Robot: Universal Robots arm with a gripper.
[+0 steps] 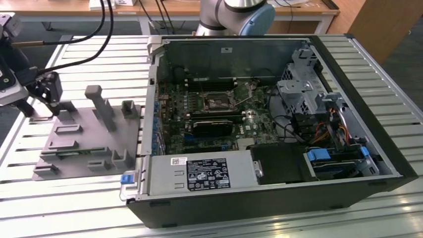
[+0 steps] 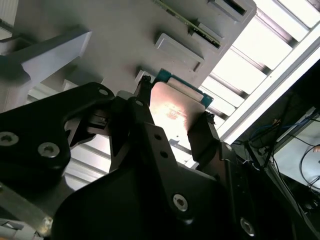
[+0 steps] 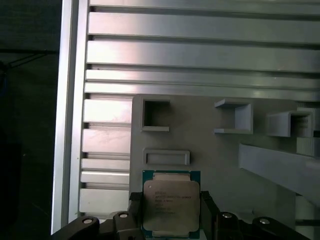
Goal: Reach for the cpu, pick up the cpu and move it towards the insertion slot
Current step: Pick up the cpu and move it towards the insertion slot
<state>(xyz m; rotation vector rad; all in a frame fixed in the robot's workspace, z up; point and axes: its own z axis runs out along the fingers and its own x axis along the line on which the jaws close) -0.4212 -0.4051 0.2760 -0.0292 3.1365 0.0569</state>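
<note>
Tool (image 3: 170,199) low over grey plate (image 3: 200,145), fingers (image 3: 206,201) against cpu (image 3: 171,207)

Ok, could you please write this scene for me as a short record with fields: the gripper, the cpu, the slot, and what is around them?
gripper: shut on the cpu, one of its fingers on each of two opposite edges
cpu: shiny top facing up, over the grey plate
cpu lifted or resting: cannot tell
insertion slot: inside the computer case, dark centre uncovered
slot relative to gripper: apart from it, toward the exterior view's right
work so far: cpu gripped, not yet at the slot
</note>
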